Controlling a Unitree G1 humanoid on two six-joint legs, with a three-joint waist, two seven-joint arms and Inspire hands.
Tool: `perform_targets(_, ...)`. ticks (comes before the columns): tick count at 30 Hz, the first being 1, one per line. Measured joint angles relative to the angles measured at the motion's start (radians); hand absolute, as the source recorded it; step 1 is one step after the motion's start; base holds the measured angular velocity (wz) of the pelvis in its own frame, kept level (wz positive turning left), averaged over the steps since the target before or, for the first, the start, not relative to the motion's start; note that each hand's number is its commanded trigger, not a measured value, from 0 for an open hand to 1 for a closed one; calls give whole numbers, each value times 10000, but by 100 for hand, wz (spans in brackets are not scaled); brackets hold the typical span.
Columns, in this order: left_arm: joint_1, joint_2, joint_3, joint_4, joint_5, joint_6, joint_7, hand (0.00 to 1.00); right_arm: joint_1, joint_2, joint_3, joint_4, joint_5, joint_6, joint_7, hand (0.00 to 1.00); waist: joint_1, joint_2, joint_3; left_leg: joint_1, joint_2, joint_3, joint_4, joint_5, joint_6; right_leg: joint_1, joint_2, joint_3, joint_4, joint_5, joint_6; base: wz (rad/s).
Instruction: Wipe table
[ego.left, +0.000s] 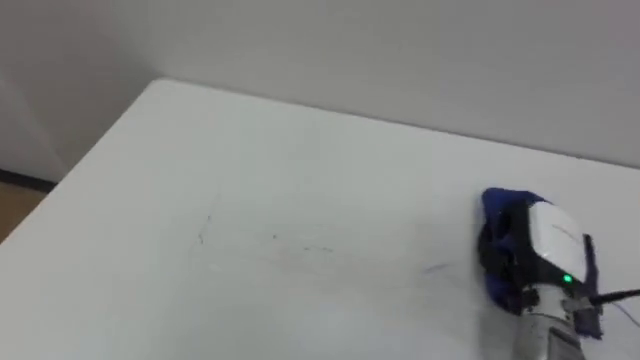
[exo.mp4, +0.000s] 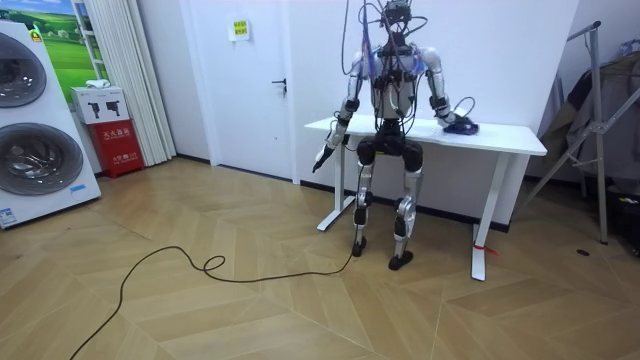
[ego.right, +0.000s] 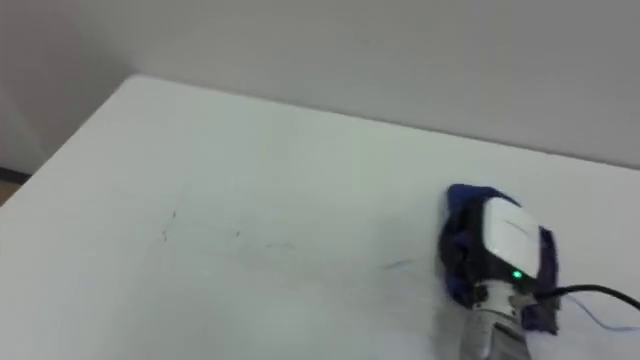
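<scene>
A: Left eye view first. The right hand (ego.left: 545, 245) is lying on top of the crumpled dark blue cloth (ego.left: 495, 207), which is sitting on the white rectangular tabletop (ego.left: 300, 170) toward its right side. We are not able to tell whether the hand is gripping the cloth or only pressing it flat, because the cloth is bunching up around it.

B: Then that is what we are worrying about. If it is only pressing, we are judging that a sideways sweep could leave the cloth behind, with the bare hand dragging across the table.

A: Moving outward, we are seeing a short blue streak (ego.left: 436, 267) just beside the cloth on its left. Faint grey scribble marks (ego.left: 205, 228) are lying well apart from it, further left.

B: Those far marks are looking like a long reach for that arm. We are thinking it could miss them, or lean too hard on the table while stretching.

A: In the room view the robot is standing close against the table's long side. The left hand (exo.mp4: 322, 158) is hanging idle beside the table's end, below the top.
</scene>
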Motion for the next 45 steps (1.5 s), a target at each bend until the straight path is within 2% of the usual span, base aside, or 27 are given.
perform_targets(3,20,-37,-89,7,-96,15,43,0,267,-442,-207,334,1109,259,10,100,8,-121,-5,-38,-71,62,107,-25,48,-66,-57,204,10,77,98,-11)
perform_targets(5,-136,-49,-301,8,-135,17,123,0,98,-388,-89,26,1085,718,228,100,105,-116,-7,-143,-47,142,244,-55,96,-199,-33,371,34,175,68,-27)
perform_targets(7,-433,-69,-778,69,-368,20,367,0,-383,-192,332,-425,921,1773,525,100,531,-105,-3,-145,32,396,232,-57,100,-402,80,780,31,306,-6,-48)
perform_targets(8,-532,-88,-910,89,-383,42,388,0,-470,-151,536,-683,853,2077,718,100,670,-95,3,-148,53,445,219,-57,99,-465,96,823,33,333,-24,-57)
perform_targets(10,-787,-100,-1442,162,-453,141,399,0,-1029,146,2224,-2024,60,2922,1735,100,1222,-81,25,-211,169,535,141,-42,58,-706,191,898,32,505,-127,-66)
perform_targets(11,-910,-92,-1577,235,-453,202,400,0,-1312,345,2773,-2417,-136,3050,2093,100,1295,-85,28,-282,206,530,137,-27,30,-814,212,864,44,534,-161,-40)
perform_targets(12,-1249,-85,-1815,560,-433,273,398,0,-2123,799,4106,-2763,-518,3171,2769,100,1470,-89,69,-418,218,348,114,18,-42,-957,293,826,35,575,-225,0)
perform_targets(13,-1634,-89,-2003,759,-430,339,382,0,-3058,1227,5312,-2832,-1021,3170,3520,100,1741,-91,169,-548,245,153,90,70,-125,-1084,381,785,34,550,-300,16)
perform_targets(14,-1785,-106,-2042,739,-397,337,348,0,-3553,1480,5834,-2842,-1240,3135,3903,100,1872,-93,247,-603,251,14,77,91,-158,-1149,437,779,19,530,-331,42)
perform_targets(15,-1994,-130,-2115,709,-335,291,306,0,-4324,1978,6610,-2864,-1502,3018,4535,100,2223,-139,274,-732,251,-214,4,156,-251,-1267,469,607,29,470,-394,52)
perform_targets(16,-2066,-129,-2202,660,-339,290,268,0,-4960,2267,7266,-2756,-1540,2861,4976,100,2670,-131,295,-818,249,-407,-68,180,-287,-1261,493,433,-21,440,-455,55)
perform_targets(18,-1891,-87,-2312,554,-349,342,264,0,-5394,2429,7776,-2556,-1487,2455,5472,100,2992,-124,300,-810,157,-726,-180,247,-235,-1101,494,269,-170,413,-463,67)
perform_targets(19,-1670,-93,-2369,562,-351,405,267,0,-5350,2434,7909,-2440,-1487,2247,5646,100,3051,-91,356,-817,73,-946,-204,267,-209,-990,437,102,-149,352,-404,61)
perform_targets(20,-1593,-137,-2363,566,-360,434,268,0,-5321,2424,7911,-2304,-1493,2159,5701,100,3050,-121,431,-815,51,-969,-206,269,-205,-946,436,74,-181,352,-401,30)
perform_targets(21,-1486,-264,-2377,566,-381,449,259,0,-5046,2366,7725,-2358,-1379,1839,5510,100,2986,-21,632,-876,34,-995,-197,278,-191,-921,445,64,-282,374,-398,4)
perform_targets(23,-1336,-429,-2351,583,-386,439,258,0,-4543,2362,7462,-2360,-1420,1285,5039,100,2715,52,631,-938,-17,-1080,-156,276,-179,-890,428,45,-313,402,-378,10)
perform_targets(25,-1335,-437,-2179,671,-341,210,258,0,-3713,2333,6880,-2350,-1411,572,4507,100,2415,98,635,-794,-43,-1076,-123,247,-138,-739,393,1,-356,350,-302,13)
perform_targets(26,-1324,-413,-2109,703,-340,167,265,0,-3432,2291,6774,-2410,-1381,423,4336,100,2345,49,574,-776,-49,-1057,-117,238,-126,-728,381,12,-385,328,-271,0)
perform_targets(27,-1263,-354,-1908,726,-340,95,307,0,-2838,2096,6676,-2550,-1340,112,3897,100,2159,-56,440,-738,-67,-1048,-124,233,-118,-691,376,30,-417,295,-215,-7)
perform_targets(32,-1105,-49,-1182,798,-339,5,642,0,-303,799,5797,-3298,-359,-874,1737,100,1384,-161,304,-464,-149,-913,-105,95,-32,-434,291,198,-434,273,-34,-6)
perform_targets(34,-952,-17,-510,798,-328,-13,914,0,858,471,4657,-3260,416,-1331,728,100,871,-147,211,-377,-246,-893,-117,63,41,-357,236,367,-436,299,38,0)
perform_targets(35,-886,-16,-361,795,-328,-29,992,0,1038,471,4313,-3194,631,-1405,570,100,739,-148,212,-343,-258,-862,-125,60,57,-349,243,483,-434,299,38,-11)
perform_targets(37,-656,-7,84,709,-339,-201,1205,0,1485,434,2916,-2462,1381,-1749,-102,100,230,-150,203,-181,-296,-759,-104,11,132,-227,236,733,-444,315,65,-11)
perform_targets(39,-410,-3,316,566,-353,-379,1203,0,1594,427,1782,-1757,1907,-1904,-361,100,-103,-186,121,-178,-355,-791,-16,-28,189,-196,170,725,-398,294,109,0)
perform_targets(40,-273,2,436,271,-351,-428,1195,0,1636,341,1147,-1259,2237,-1988,-457,100,-207,-236,58,-176,-384,-776,23,-56,229,-197,120,733,-350,282,137,0)
perform_targets(42,-107,98,456,108,-343,-676,1194,0,1635,93,375,-505,2686,-2091,-474,100,-330,-291,2,-178,-452,-765,58,-86,279,-180,41,783,-289,261,191,-2)
perform_targets(45,-101,151,463,101,-346,-805,1185,0,1631,-313,-529,464,3152,-2098,-459,100,-368,-306,-5,-80,-562,-768,77,-117,348,-101,24,1111,-294,275,227,0)
